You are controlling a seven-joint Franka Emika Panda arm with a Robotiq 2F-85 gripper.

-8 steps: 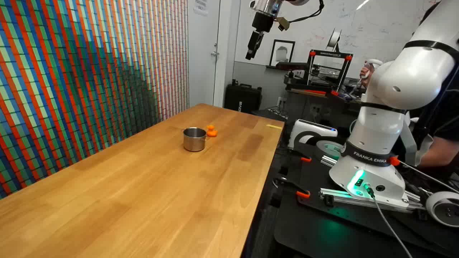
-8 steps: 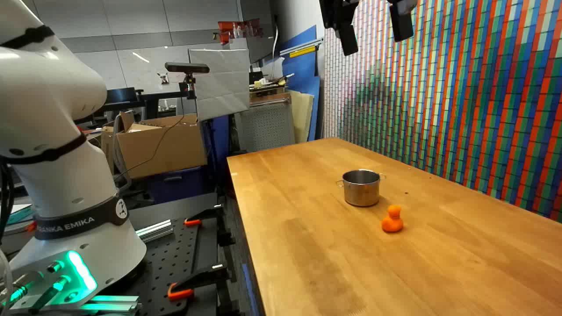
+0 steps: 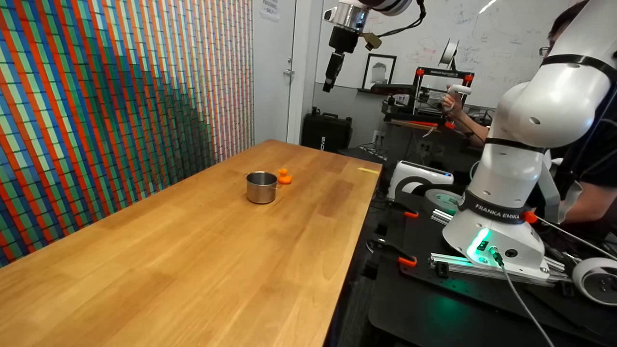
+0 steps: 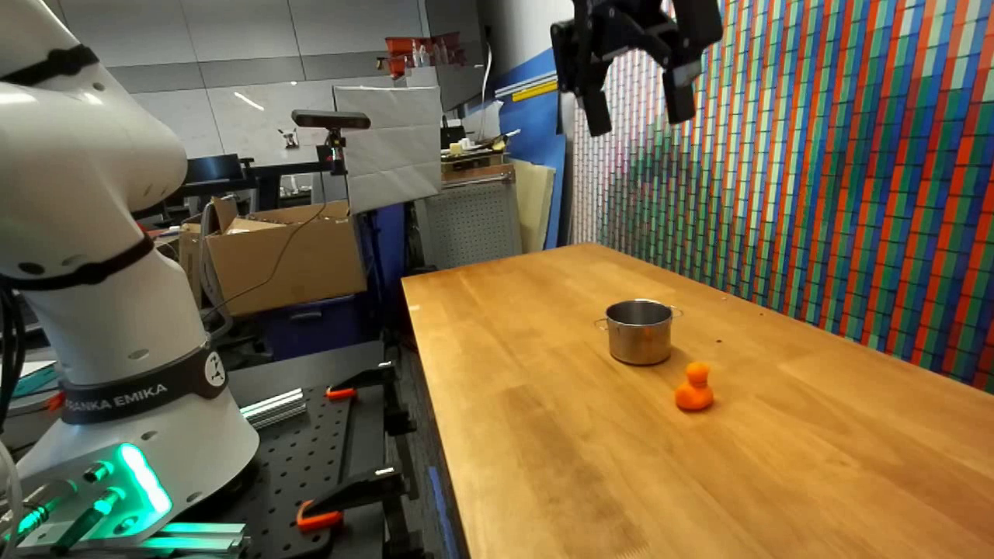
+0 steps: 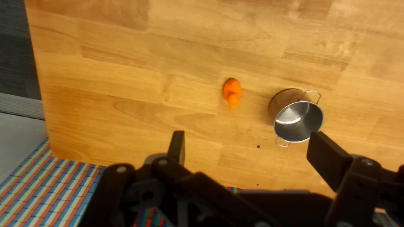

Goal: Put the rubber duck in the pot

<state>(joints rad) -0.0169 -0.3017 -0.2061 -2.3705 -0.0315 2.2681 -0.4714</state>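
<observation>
While duck sits on table near pot, gripper hangs high, jaws spread wide.
In an exterior view: gripper upr R, pot below, duck lower R. In an exterior view: gripper top ctr, pot ctr-L, duck just beside. Wrist view: duck near ctr, pot to its R, apart; jaws low.

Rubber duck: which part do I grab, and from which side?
Grip the rubber duck by its body, below the head, probably from straight above. It stands upright, and the rounded body is wider than the head, likely giving the open hand more to close on; the gap to the pot should leave clearance.
</observation>
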